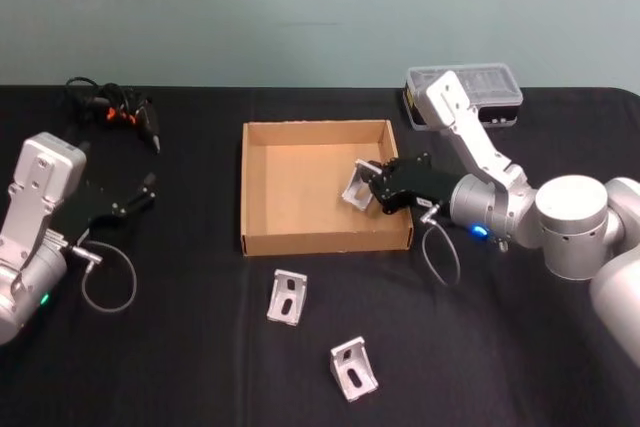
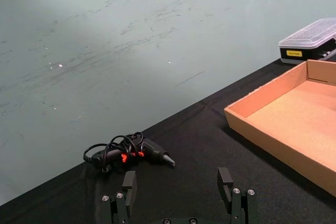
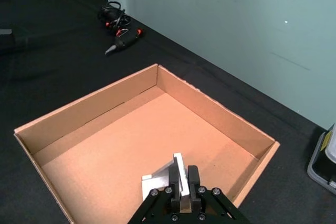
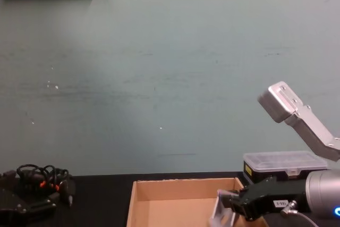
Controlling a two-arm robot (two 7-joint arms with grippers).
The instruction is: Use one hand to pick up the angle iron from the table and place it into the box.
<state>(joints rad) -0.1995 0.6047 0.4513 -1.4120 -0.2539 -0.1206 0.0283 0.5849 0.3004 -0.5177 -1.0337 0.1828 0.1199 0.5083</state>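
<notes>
1. Angle iron point(image 1: 354, 187) and everything around it stand over one black counter point(image 1: 180, 367), the widest thing here.
2. Next comes the tan cardboard box point(image 1: 320, 243), low-walled and lidless, flat on the counter.
3. Reaching over the box's right wall, the right hand point(image 3: 183, 182) has its fingers closed on the angle iron. The piece hangs tilted inside the box's right half, and I cannot tell whether it touches the box floor.
4. Well off the box's left wall, the left hand point(image 1: 145, 193) hovers with its fingers spread, holding nothing.
5. Just past the box's far right corner sits a clear-lidded plastic case point(image 1: 470, 87).
6. Beyond the box's far left corner lies a black tool point(image 1: 120, 112) tangled in cable.
7. On the box's near side, a second angle iron point(image 1: 287, 297) lies on the counter close to the wall, and a third angle iron point(image 1: 353, 368) lies farther out.
</notes>
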